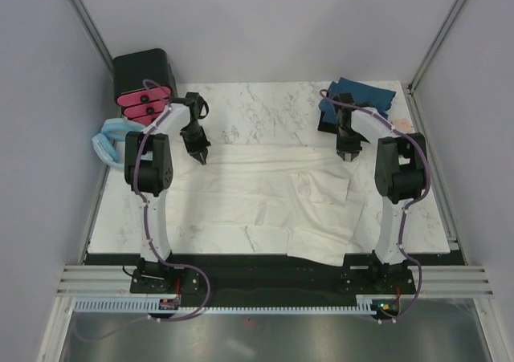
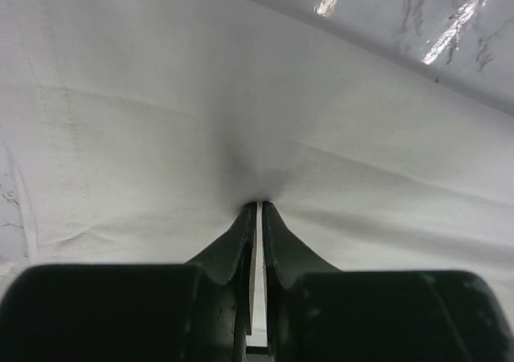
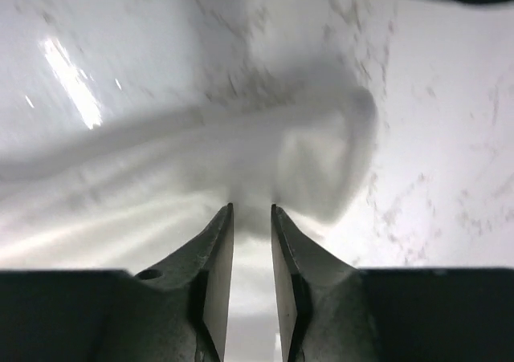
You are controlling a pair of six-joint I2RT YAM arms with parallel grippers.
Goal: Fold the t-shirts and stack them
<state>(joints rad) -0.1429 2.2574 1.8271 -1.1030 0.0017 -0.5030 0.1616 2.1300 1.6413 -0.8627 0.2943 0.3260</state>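
Cream-white shirt [image 1: 265, 197] lies crosswise, towards the bases — left pincer [image 1: 199, 155] clamped on its far edge, right pincer [image 1: 347, 155] narrowly parted, grip unclear.

Large plain cream-white cloth t-shirt [image 1: 265, 193] lies spread across the middle of the marble-patterned surface [image 1: 265, 109]; its near right part reaches the surface's near edge. Plain dark teal-blue cloth t-shirt [image 1: 365, 97] sits at the far right corner, behind the first. Black box with pink drawers [image 1: 144, 77] is at the far left corner. Pale blue padded ring [image 1: 108, 141] is just in front of the box, at the left edge. Left pincer [image 1: 198, 155] is at the spread shirt's far left edge, right pincer [image 1: 347, 155] at its far right edge.
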